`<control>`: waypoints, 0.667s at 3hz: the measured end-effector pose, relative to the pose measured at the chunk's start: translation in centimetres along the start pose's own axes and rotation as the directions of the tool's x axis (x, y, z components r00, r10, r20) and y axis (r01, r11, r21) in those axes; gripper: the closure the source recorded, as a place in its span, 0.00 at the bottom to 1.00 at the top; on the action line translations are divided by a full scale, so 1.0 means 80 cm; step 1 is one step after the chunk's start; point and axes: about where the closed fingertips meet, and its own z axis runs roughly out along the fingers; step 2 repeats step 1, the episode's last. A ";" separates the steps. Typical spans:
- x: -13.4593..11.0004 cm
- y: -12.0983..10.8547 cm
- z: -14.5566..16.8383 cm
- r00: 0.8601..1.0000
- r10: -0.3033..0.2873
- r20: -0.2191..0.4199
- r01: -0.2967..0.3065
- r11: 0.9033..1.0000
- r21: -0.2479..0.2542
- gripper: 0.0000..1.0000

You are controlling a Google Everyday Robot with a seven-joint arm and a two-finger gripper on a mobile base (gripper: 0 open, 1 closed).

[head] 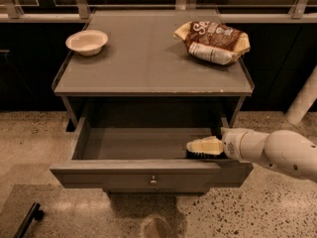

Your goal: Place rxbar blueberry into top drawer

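Observation:
The top drawer (143, 173) is pulled open under the grey table, with its small metal knob at the centre of the front. My gripper (202, 147) reaches in from the right and sits low in the drawer's right front corner. Its cream fingers (205, 145) are open over the rxbar blueberry (196, 154). Only a dark sliver of the bar shows under the fingers. The rest is hidden by the fingers and the drawer front. I cannot tell whether the bar touches the drawer floor.
A large brown-and-white chip bag (213, 42) lies at the back right of the table top (148, 63). A white bowl (86, 41) stands at the back left. A white post (303, 103) rises at the far right. The floor is speckled.

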 end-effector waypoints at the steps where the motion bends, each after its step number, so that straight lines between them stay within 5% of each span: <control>1: 0.000 0.000 0.000 1.000 0.000 0.000 0.000 1.000 0.000 0.00; 2: 0.000 0.000 0.000 1.000 0.000 0.000 0.000 1.000 0.000 0.00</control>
